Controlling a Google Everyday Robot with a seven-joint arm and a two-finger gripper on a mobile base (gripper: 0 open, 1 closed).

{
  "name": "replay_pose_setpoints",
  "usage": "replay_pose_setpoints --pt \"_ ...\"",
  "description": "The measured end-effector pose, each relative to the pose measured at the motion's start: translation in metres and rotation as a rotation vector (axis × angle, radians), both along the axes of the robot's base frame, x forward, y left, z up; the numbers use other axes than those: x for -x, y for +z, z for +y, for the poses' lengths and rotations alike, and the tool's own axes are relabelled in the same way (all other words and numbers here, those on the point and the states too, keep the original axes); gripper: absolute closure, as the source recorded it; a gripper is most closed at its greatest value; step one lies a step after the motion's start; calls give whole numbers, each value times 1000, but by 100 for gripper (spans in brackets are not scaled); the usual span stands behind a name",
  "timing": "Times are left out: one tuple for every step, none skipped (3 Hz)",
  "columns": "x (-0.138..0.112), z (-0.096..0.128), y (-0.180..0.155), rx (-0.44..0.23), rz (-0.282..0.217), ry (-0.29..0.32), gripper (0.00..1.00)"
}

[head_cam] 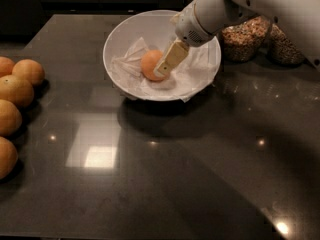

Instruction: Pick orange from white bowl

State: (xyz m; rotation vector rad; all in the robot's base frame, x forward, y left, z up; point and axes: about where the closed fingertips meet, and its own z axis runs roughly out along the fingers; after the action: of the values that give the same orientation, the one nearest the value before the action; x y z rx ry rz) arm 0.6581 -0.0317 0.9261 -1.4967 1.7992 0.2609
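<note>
Gripper (162, 72) down inside white bowl (125, 31), touching orange (148, 64) just left of its tip. Grip state: open, not gripping. Not lifted yet; remaining: grasp orange, lift clear.
</note>
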Motion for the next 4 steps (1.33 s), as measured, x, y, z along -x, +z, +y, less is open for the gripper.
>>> replay_pose_setpoints --pt "0 0 0 0 0 0 7" --pt "0 0 -1 0 1 0 7" --pt "-2 3 -9 7 22 4 9" --pt "-5 4 -19 12 43 4 18"
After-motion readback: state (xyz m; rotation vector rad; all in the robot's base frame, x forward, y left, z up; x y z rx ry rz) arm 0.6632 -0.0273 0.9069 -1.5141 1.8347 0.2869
